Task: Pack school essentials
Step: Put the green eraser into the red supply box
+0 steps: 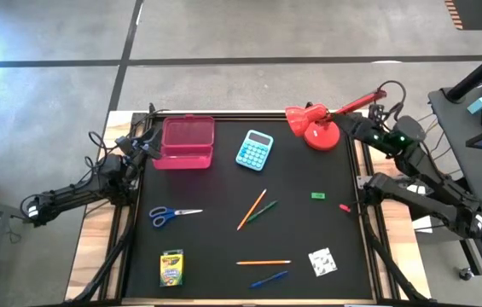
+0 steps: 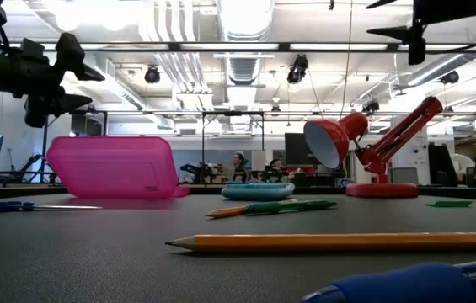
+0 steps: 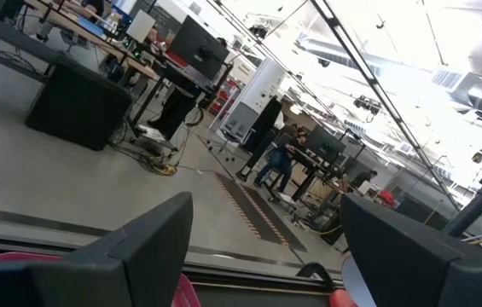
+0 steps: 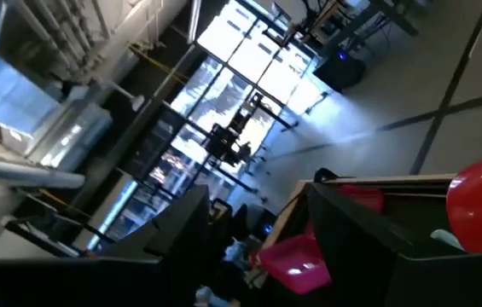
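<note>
Stationery lies scattered over the black mat [image 1: 223, 243], none of it packed yet, and the pink box [image 1: 188, 141] at the far left looks like the place for it. Left gripper [image 1: 142, 141] hovers beside that box, fingers wide apart and holding nothing. Going rightward: the scissors [image 1: 172, 214] are stiff and flat, best pinched across the blades near the pivot; the crayon box [image 1: 171, 267] at the near left is light card that would crush under a hard squeeze. The pencils [image 1: 256, 209] mid-mat, and the orange pencil [image 1: 264, 262] and pen [image 1: 269, 279] nearer, are thin and likely to roll, so grip mid-shaft. The white square [image 1: 322, 261] and green bit [image 1: 317, 195] lie flat and look awkward to pinch. Right gripper [image 1: 375, 111] waits empty and open at the far right by the lamp [image 1: 317, 126].
</note>
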